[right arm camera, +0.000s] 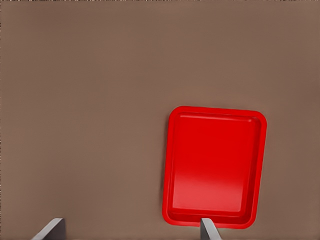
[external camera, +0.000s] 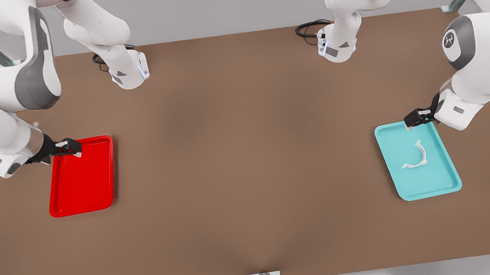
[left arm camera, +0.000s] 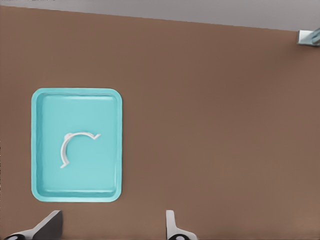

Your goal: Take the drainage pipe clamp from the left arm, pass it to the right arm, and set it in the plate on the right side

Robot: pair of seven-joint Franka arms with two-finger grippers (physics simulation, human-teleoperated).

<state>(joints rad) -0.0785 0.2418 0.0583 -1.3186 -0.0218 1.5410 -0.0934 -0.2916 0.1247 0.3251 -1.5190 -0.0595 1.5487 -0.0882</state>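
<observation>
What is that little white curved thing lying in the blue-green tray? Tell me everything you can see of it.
The clamp is a thin white half-ring strap, plastic by its look, with short flat tabs flaring out at both ends. It lies flat on the floor of the teal tray, roughly in the middle, clear of the rim. Nothing grips it: the left tool hovers open above the tray's far end, apart from the clamp.

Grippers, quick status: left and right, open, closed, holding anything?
Left gripper: open, holding nothing, above the far end of the teal tray, apart from the clamp.
Right gripper: open, holding nothing, above the red plate.
</observation>
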